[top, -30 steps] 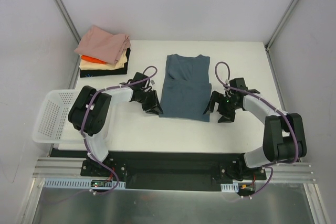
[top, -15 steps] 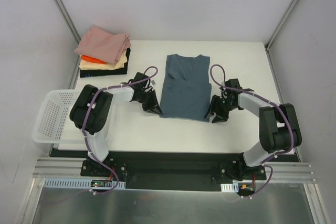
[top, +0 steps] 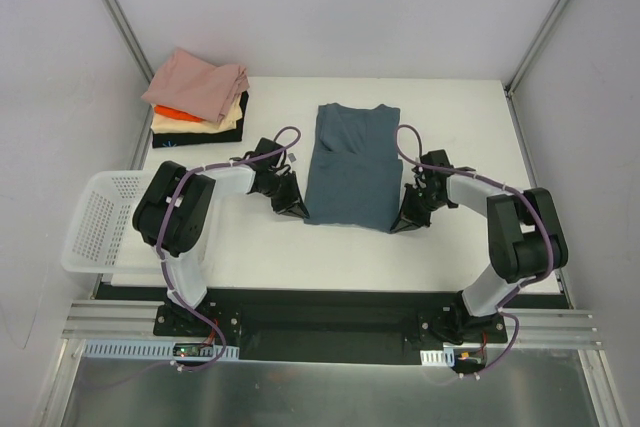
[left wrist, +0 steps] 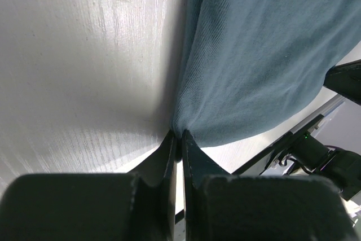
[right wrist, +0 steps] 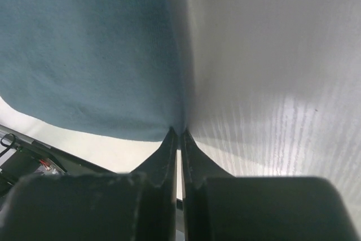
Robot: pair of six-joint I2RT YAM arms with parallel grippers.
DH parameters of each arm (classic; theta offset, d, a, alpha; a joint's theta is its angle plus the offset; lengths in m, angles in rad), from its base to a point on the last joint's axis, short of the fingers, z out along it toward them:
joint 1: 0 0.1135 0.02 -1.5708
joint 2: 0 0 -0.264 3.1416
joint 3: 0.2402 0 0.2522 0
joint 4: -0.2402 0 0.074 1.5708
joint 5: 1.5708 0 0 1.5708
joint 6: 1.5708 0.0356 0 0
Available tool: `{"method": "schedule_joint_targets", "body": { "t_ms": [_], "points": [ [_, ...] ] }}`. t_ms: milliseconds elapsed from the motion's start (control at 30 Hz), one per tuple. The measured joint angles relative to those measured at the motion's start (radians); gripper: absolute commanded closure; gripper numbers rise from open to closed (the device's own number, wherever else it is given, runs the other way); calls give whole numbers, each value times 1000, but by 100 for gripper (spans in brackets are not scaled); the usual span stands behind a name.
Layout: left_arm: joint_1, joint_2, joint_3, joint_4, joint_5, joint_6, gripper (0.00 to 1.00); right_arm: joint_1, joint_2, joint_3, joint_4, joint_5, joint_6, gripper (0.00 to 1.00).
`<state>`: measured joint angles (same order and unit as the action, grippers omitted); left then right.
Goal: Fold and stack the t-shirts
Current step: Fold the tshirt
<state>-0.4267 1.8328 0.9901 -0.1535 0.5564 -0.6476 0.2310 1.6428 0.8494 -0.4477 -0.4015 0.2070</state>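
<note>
Since 1 second ago your right gripper (top: 409, 217) has slid in from beside the slate-blue t-shirt (top: 350, 162) and clamped its near right corner. Your left gripper (top: 298, 209) is clenched on the near left corner. The shirt lies flat on the table (top: 300, 249).

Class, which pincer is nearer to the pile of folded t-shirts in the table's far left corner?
Left. The left pincer grips the slate-blue t-shirt's near-left corner, on the side of the pile; the right pincer grips its near-right corner, across the shirt.
</note>
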Motion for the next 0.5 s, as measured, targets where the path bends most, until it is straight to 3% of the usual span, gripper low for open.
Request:
{"method": "schedule_joint_targets", "body": {
  "t_ms": [233, 500],
  "points": [
    [-7, -87, -102, 34, -17, -12, 100, 23, -30, -39, 11, -31, -6, 99],
    [-40, -430, -298, -42, -18, -35, 100, 88, -292, -120, -177, -150, -80, 99]
  ]
}}
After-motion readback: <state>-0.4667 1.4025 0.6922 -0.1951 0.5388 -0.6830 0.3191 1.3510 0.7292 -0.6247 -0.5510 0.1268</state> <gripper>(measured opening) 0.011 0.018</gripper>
